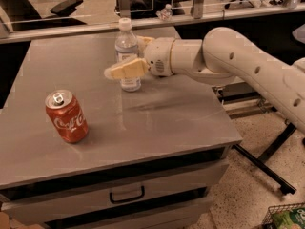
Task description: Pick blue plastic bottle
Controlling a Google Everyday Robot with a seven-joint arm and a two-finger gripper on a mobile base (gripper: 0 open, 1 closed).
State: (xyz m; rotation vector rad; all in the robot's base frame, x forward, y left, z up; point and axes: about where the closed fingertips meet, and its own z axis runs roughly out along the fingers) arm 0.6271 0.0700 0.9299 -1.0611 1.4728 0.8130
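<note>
The blue plastic bottle [125,44] stands upright at the back middle of the grey table [181,113]; it is clear with a white cap and a white label. My gripper [125,56] reaches in from the right and straddles the bottle. One pale finger [125,69] crosses in front of its lower half and the other finger [144,41] shows behind it. The jaws stand apart around the bottle; I cannot tell if they touch it. The bottle rests on the table.
A red Coca-Cola can [66,117] stands at the table's front left. A tiny clear bottle [166,12] sits on the ledge behind. Drawers with a handle [127,194] are below the tabletop. Black stand legs [267,156] and a basket [286,216] are on the floor at right.
</note>
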